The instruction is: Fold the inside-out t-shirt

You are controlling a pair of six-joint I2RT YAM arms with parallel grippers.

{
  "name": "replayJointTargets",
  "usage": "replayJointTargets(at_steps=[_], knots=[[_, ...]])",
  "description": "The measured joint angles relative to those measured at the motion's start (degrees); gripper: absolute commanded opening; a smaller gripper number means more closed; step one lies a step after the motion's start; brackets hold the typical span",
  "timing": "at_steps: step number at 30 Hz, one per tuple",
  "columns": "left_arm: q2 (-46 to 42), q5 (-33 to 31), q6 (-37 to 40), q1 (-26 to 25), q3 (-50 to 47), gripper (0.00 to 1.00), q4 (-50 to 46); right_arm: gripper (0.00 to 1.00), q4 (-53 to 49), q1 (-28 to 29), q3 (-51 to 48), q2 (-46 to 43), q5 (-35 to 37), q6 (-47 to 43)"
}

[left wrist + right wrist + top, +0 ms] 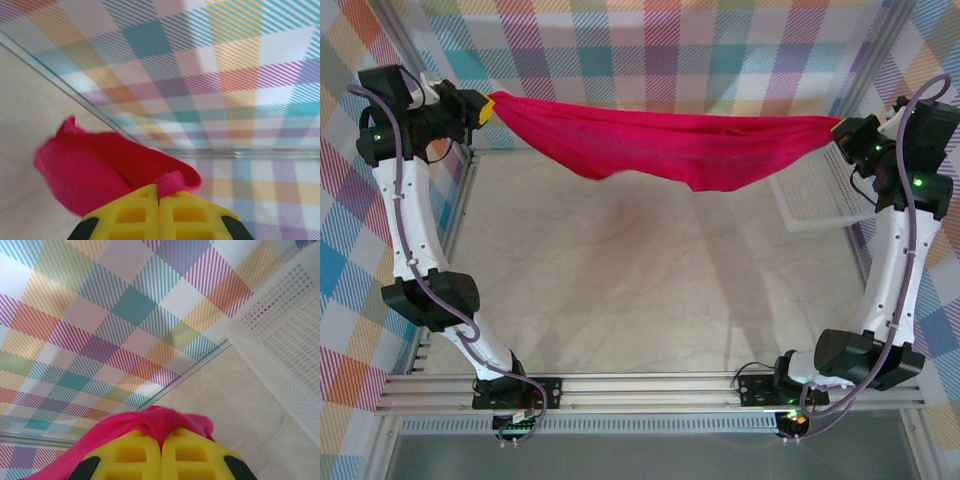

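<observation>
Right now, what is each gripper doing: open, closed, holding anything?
Left gripper: closed, pinching one end of the red t-shirt.
Right gripper: closed, pinching the other end of the same shirt.

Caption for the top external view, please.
The left gripper and right gripper hold the red t-shirt by opposite ends, sagging in mid-air above the table.

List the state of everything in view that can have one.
t-shirt, stretched out in the air, sagging in the middle above the table
left gripper, jaws shut on one end of the t-shirt
right gripper, jaws shut on the other end
white basket, upright at the table's right side, untouched
</observation>
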Motion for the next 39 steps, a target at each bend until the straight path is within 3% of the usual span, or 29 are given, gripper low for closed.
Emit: replayJointTargets(at_steps=[7, 13, 16, 20, 30, 39], knots=[[0.42, 4.94, -3.67, 0.61, -1.60, 0.00, 1.07, 0.00, 1.31, 1.92, -4.61, 0.24, -4.68, 2.40], [-0.85, 5.29, -5.14, -1.01, -8.09, 0.00, 4.09, 0.00, 3.13, 12.24, -5.77, 2.29, -8.87, 3.58], [-0.94, 5.25, -5.29, -2.01, -8.68, 0.00, 4.28, 0.00, 3.34, 14.21, -5.51, 3.50, -11.80, 3.98], [-2.32, 5.14, -5.25, -1.81, -8.70, 0.00, 4.15, 0.00, 1.16, 13.88, -4.15, 3.61, -11.23, 2.38], [-11.80, 1.86, -5.25, 8.87, -10.82, 0.00, 4.39, 0.00, -4.37, 9.81, -3.26, -4.55, -6.82, -3.67], [-12.85, 1.31, -5.25, 8.52, -12.52, 0.00, 6.10, 0.00, -2.21, 9.51, -3.65, -1.38, -8.63, -1.95]])
